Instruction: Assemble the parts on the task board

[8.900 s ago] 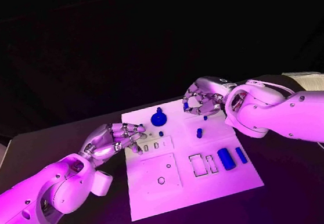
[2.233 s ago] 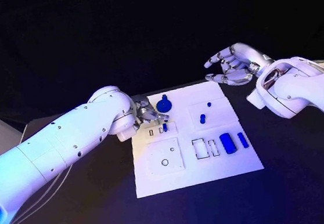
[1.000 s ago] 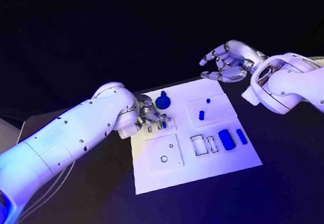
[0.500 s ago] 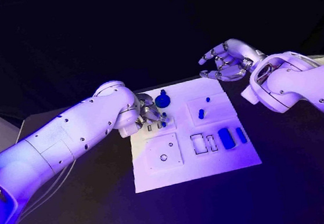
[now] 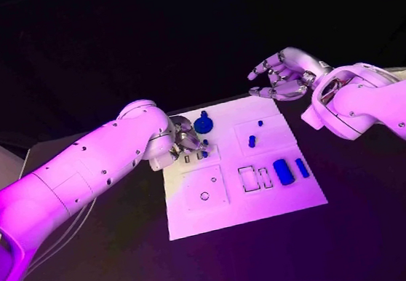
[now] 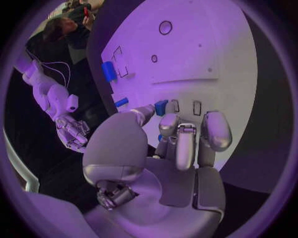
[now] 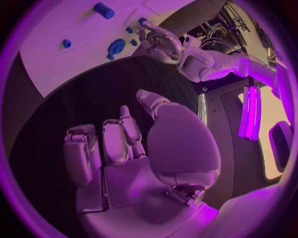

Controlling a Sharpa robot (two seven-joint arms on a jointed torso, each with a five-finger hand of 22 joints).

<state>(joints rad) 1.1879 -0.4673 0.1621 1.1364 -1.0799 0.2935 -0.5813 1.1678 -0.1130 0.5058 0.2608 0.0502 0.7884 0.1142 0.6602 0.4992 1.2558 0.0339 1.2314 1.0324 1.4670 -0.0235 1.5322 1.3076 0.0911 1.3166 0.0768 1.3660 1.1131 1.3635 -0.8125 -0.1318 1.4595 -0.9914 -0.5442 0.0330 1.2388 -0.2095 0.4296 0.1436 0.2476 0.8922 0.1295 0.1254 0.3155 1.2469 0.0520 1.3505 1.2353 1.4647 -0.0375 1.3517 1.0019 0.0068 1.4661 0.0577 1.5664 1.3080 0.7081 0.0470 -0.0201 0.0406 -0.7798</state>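
L hand (image 5: pixel 184 144) pinches small blue part (image 6: pixel 161 107) at task board (image 5: pixel 241 207) far-left slots; R hand (image 5: pixel 282 76) lifted beyond board's far-right corner, fingers apart, empty.

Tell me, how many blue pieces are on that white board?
7: round part at the far edge; two small parts at the left hand; dot and peg mid-board; cylinder and bar nearer. More may hide.

I can read no text, label, brand, number or sign anywhere here. The flat white task board (image 5: pixel 245 207) in front of me carries only outlined recesses and small holes, with no lettering on it that I can make out. My white arms and silver hands bear no legible markings either.
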